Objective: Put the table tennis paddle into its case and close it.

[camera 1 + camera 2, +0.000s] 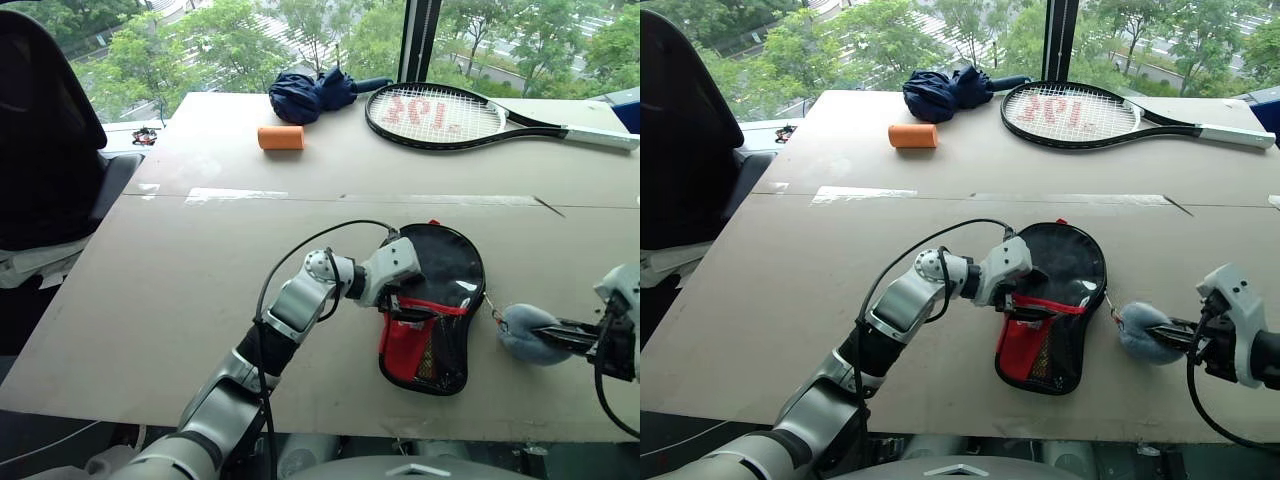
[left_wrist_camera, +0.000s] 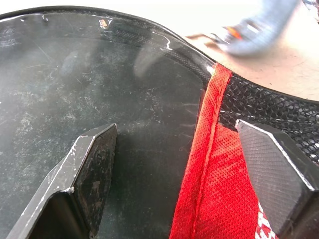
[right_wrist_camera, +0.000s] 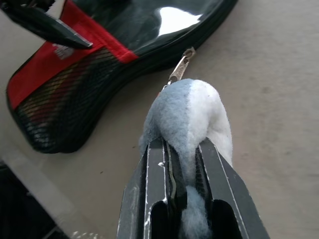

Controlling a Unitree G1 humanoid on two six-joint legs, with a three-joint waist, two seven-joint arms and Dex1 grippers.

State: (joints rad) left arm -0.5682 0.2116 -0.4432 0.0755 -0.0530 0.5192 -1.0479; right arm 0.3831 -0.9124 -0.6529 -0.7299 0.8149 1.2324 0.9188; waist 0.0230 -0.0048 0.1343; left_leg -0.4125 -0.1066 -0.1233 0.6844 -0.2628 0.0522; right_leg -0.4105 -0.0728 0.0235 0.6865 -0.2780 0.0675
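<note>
Black case (image 1: 440, 300) flat on tabletop (image 1: 200, 260); left gripper (image 1: 408, 312) spread wide, apparently pressing it; right gripper (image 3: 185, 164) pinching fish charm (image 3: 187, 117).

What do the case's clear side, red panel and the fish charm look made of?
Case clear side: glossy plastic film, by the glare and scuffs. Red panel: woven mesh fabric with a stitched hem. Fish charm: soft plush, fuzzy grey-blue and white pile, dented by the right hand.

We see a black case (image 1: 440, 300) with a red panel lying flat on a tan table (image 1: 200, 300). Our left gripper (image 1: 408, 308) rests on it, fingers spread. Our right gripper (image 1: 560, 338) pinches a grey-blue plush charm (image 1: 525, 332) beside the case. Farther back lie a tennis racket (image 1: 440, 115), an orange cylinder (image 1: 281, 138) and a folded navy umbrella (image 1: 315, 95).
</note>
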